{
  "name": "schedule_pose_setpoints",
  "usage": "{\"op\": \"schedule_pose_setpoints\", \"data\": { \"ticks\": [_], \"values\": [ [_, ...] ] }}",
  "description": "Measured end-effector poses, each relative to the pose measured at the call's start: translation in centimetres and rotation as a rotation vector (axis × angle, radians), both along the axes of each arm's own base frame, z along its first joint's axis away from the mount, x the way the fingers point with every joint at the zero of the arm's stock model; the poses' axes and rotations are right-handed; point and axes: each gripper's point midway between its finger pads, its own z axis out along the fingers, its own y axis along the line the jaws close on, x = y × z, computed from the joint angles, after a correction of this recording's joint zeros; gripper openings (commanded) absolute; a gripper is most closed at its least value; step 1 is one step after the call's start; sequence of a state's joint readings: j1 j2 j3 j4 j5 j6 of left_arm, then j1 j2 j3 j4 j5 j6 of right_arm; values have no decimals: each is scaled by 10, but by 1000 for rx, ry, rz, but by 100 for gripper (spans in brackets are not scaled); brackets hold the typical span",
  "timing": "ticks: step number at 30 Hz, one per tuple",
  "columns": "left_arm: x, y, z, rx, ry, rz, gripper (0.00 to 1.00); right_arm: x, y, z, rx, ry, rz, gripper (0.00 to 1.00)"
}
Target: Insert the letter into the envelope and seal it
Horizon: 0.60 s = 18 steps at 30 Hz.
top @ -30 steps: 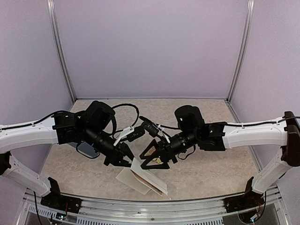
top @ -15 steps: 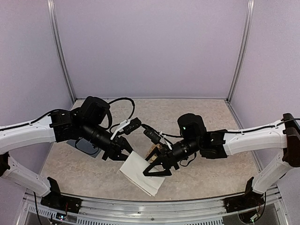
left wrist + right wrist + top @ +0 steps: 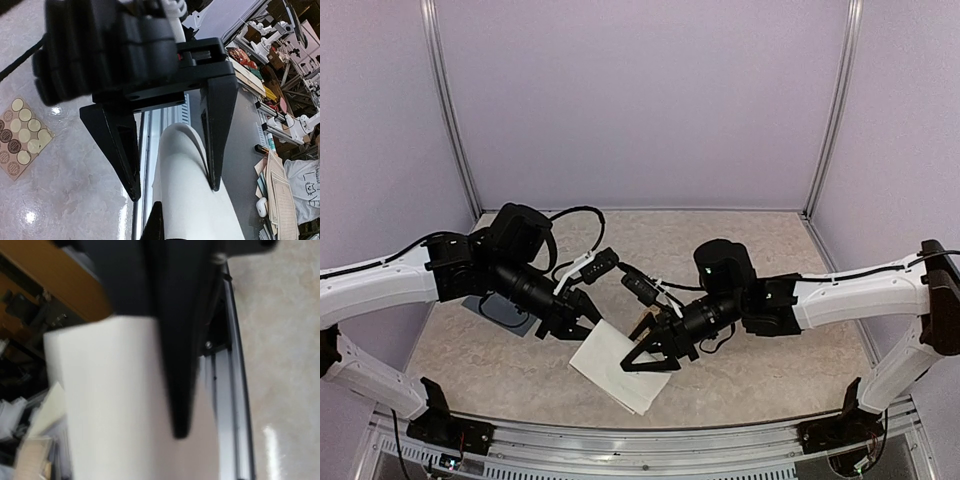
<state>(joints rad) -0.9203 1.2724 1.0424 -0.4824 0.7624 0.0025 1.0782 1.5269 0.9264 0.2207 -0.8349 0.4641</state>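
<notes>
The letter (image 3: 613, 366) is held folded above the table's front part, white back up. In the left wrist view its curled fold (image 3: 195, 210) stands between the black prongs of my left gripper (image 3: 174, 191), which is shut on the paper. From above, my left gripper (image 3: 584, 324) is at the letter's upper left corner. My right gripper (image 3: 642, 360) is on the letter's right part. Its one visible finger (image 3: 180, 390) lies on the paper (image 3: 110, 405), and the other is hidden behind the sheet. The blue-grey envelope (image 3: 492, 312) lies mostly hidden under the left arm.
A tan sheet of round stickers (image 3: 22, 135) lies on the marble table just behind the letter, mostly hidden from above by the right gripper. The metal front rail (image 3: 640, 440) runs close below the letter. Lilac walls enclose the table.
The letter, open with its bordered inside showing one second ago, is now folded flat, white back up. My right gripper has hardly moved. My left gripper has hardly moved either.
</notes>
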Motion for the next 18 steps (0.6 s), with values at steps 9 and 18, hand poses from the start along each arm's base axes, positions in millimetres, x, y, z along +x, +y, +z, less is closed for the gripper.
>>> {"op": "schedule_pose_setpoints", "data": {
  "ticks": [9,18],
  "values": [
    [-3,3,-6,28,32,-23,0,-6,-3,-11,-44,14,40,19],
    [-4,5,-7,35,50,-28,16,-11,-3,-13,-42,27,74,10]
  ]
}}
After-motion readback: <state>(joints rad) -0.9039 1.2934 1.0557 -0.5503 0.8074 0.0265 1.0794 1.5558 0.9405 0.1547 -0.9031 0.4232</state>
